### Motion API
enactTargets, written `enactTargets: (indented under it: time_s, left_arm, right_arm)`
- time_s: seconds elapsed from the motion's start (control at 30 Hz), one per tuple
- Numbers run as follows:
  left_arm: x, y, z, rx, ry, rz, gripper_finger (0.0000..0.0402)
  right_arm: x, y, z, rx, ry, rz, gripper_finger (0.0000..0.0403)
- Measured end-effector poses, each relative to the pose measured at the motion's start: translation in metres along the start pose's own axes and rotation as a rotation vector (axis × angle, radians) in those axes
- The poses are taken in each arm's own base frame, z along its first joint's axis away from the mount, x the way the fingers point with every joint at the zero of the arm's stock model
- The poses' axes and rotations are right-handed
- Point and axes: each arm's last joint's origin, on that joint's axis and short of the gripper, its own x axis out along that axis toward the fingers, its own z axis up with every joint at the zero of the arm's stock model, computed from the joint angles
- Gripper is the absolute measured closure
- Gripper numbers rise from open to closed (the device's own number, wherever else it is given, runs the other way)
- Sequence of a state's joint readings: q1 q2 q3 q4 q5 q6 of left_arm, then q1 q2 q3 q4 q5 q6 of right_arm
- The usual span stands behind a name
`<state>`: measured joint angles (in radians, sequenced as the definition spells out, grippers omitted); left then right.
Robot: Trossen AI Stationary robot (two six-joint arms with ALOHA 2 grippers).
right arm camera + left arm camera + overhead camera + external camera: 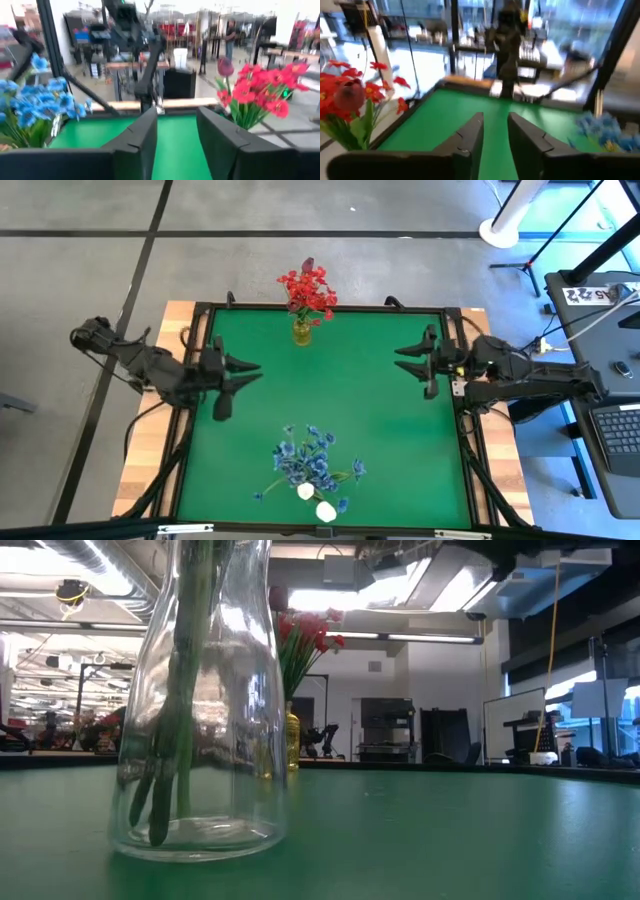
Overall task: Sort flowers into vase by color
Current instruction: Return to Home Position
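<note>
Red flowers (307,290) with one dark red rosebud (225,66) stand in a small yellow vase (302,332) at the table's far middle. Blue flowers (310,460) and two white tulips (315,500) stand in a clear glass vase (200,710) at the near middle, their green stem ends (160,810) resting on its bottom. My left gripper (245,374) hovers open at the table's left side, pointing right. My right gripper (408,360) hovers open at the right side, pointing left. Neither has anything between its fingers.
A black frame (195,380) rims the green table top (340,410). The wide middle between the two vases and the two grippers is bare green mat. A laptop (620,430) and stands lie beyond the right edge.
</note>
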<state>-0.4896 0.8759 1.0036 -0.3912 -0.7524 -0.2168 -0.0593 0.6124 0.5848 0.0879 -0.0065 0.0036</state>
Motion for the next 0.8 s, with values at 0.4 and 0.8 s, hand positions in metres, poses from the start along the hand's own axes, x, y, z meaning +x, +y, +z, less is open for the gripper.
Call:
enactTargets:
  time_s: [0.4,0.8]
  left_arm:
    - [-0.005,0.051,-0.089,-0.158,-0.226,-0.026,0.0367]
    - [-0.017,0.073,-0.127,-0.161,-0.308,-0.013,0.0367]
  right_arm:
    - [-0.027,-0.001,-0.048,0.026,0.036,-0.023,0.0301]
    - [-0.074,-0.007,-0.069,-0.065,-0.159,-0.257,0.0316]
